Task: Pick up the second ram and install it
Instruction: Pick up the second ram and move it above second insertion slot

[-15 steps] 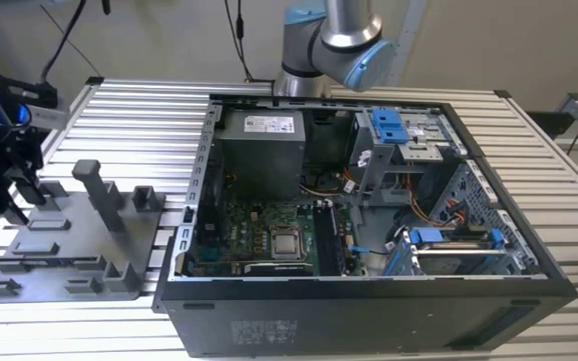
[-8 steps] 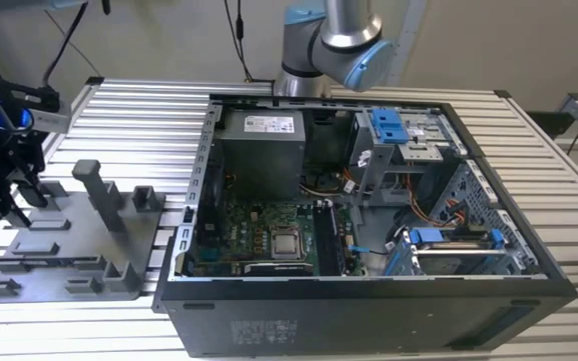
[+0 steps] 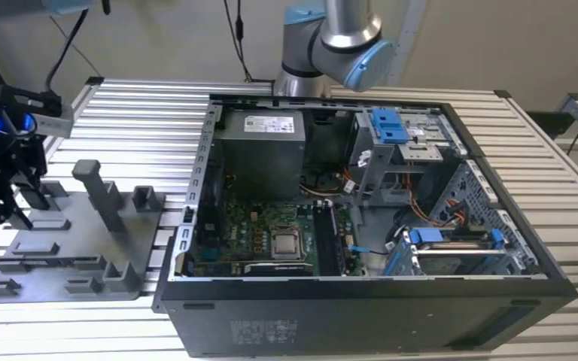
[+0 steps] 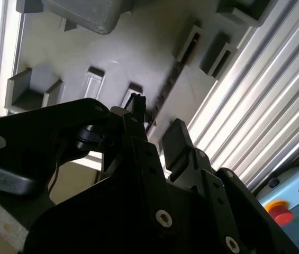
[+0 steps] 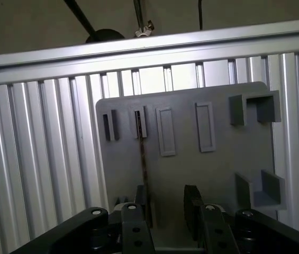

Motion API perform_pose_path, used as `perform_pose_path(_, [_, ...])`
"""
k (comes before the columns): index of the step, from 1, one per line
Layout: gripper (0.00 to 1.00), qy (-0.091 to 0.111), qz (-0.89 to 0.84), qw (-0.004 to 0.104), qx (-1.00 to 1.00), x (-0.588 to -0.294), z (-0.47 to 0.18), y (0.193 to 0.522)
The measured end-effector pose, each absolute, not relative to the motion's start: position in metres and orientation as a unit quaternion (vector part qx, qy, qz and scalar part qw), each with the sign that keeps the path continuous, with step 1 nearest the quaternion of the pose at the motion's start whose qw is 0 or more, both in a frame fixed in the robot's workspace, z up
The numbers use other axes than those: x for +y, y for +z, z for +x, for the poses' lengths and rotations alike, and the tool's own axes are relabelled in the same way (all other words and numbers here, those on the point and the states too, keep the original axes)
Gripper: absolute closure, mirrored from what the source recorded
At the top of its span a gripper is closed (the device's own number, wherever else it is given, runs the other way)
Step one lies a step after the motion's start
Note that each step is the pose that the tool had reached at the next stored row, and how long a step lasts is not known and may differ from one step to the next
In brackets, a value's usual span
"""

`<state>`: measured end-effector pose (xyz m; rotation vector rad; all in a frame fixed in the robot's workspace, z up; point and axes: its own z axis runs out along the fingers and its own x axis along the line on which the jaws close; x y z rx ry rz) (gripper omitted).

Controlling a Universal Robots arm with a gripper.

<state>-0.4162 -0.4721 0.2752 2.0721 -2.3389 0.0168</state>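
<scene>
The second ram (image 5: 142,153) is a thin dark stick standing on edge in a slot of the grey fixture plate (image 5: 213,169). The second wrist view shows the ram (image 4: 165,90) as a dark strip running away from the fingers. My gripper (image 5: 166,203) is open above the plate. Both fingers are still several centimetres above the ram. In the exterior view the gripper (image 3: 16,199) hangs over the fixture plate (image 3: 68,289) at the exterior view's left.
An open computer case (image 3: 369,301) lies on the slatted aluminium table (image 3: 138,113) at the exterior view's right, with the motherboard (image 3: 269,233) and blue drive latches (image 3: 390,128) inside. Tall grey fixture blocks (image 3: 96,188) rise from the plate near the gripper. A red button (image 4: 281,211) sits beyond the table.
</scene>
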Motion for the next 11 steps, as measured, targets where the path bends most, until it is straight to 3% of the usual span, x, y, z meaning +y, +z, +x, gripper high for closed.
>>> perform_pose_path(11, [0.58, 0.005, 0.663, 0.008, -0.748, -0.4721, -0.4162, 0.2666])
